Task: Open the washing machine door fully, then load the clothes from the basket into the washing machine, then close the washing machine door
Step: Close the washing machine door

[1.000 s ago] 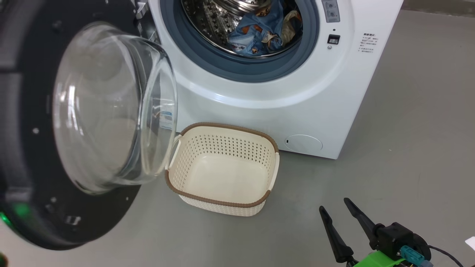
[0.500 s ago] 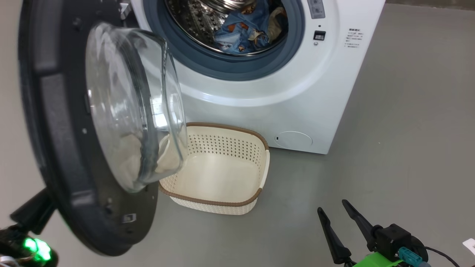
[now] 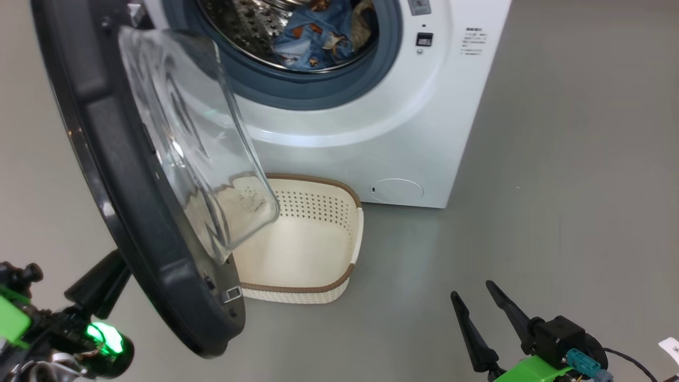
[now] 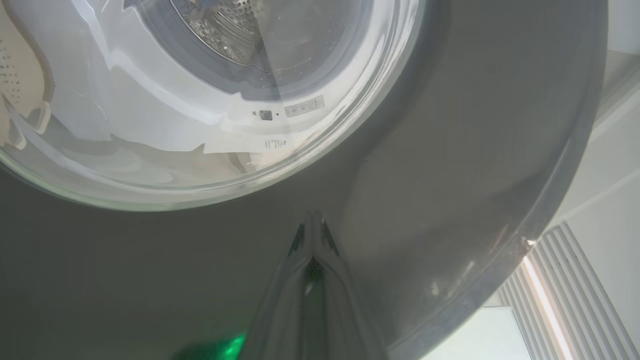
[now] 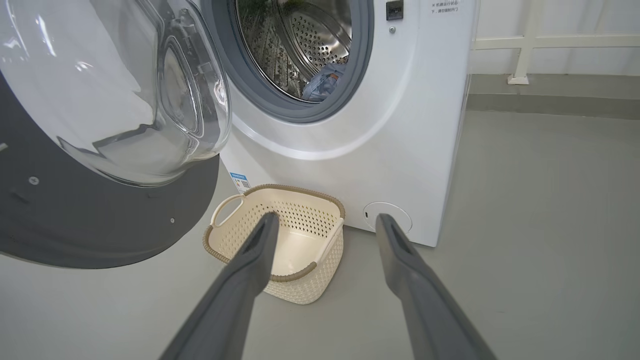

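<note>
The clothes [image 3: 310, 37] lie in the drum [image 3: 233, 26] and the basket [image 3: 318, 289] sits empty on the floor against the washer [image 3: 371, 132], so loading looks done and closing the door [image 3: 106, 159] is the step in hand. The door stands part-way round, its glass bowl hanging above the basket's near end. The left gripper [image 4: 312, 220], fingers pressed together, has its tips at the door's glossy outer rim below the window, apparently touching it. The right gripper [image 3: 472, 289] hangs idle low on the right, fingers spread and holding nothing. The next move calls for a steady push that follows the door's arc about its hinge until the latch catches, without the tips slipping on the smooth rim.
</note>
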Robot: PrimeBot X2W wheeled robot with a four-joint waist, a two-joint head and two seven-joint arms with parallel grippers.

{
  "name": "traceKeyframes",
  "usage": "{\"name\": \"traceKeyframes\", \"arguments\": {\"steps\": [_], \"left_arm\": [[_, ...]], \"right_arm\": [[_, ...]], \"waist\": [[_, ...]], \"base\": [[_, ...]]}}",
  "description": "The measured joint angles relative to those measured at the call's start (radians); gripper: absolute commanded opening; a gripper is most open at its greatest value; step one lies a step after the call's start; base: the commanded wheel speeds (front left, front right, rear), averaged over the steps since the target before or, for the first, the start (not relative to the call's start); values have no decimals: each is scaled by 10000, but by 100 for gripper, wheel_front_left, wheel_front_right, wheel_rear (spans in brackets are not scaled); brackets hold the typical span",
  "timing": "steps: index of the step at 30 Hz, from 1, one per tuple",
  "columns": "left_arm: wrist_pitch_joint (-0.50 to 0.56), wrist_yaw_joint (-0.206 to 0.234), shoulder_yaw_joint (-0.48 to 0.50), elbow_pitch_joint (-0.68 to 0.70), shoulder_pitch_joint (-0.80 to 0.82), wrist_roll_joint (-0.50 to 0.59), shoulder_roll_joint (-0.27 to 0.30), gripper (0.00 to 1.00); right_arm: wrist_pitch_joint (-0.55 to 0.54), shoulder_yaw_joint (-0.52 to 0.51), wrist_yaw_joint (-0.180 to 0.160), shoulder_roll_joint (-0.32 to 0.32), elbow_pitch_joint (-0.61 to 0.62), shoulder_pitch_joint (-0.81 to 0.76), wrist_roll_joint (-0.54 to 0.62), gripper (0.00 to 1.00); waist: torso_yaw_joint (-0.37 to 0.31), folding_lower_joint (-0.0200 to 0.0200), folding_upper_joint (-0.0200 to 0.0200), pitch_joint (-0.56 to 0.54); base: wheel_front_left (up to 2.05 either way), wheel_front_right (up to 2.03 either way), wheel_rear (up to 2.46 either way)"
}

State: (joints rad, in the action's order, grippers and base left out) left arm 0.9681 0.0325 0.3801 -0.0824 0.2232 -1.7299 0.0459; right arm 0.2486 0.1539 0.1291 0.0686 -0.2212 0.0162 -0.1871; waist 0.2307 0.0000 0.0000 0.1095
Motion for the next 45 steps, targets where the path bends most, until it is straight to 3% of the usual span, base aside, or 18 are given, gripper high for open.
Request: {"name": "traceKeyframes", "arguments": {"steps": [8,21,33,45], "left_arm": [[-970,-719,-616,-497,276,-247,-71,0],[-2393,-1448,-1858,-1358,970,-968,-98,0],[-3392,-1530,-2337,-1701,1805,-959,-128,0],[-4052,-1534,-2171,-1770,2487,-662,-153,0]], "right_arm": [[6,-27,0,-19,25,64,0,100],[8,-35,0,-56,117,70,8,100],[10,-54,0,-81,219,314,13,100],[10,-98,0,-113,347,513,27,100]], "waist": [[-540,0,0,164],[-1214,0,0,411],[-1769,0,0,766],[-2519,0,0,1174]], "base": [[0,0,0],[0,0,0],[0,0,0],[0,0,0]]}}
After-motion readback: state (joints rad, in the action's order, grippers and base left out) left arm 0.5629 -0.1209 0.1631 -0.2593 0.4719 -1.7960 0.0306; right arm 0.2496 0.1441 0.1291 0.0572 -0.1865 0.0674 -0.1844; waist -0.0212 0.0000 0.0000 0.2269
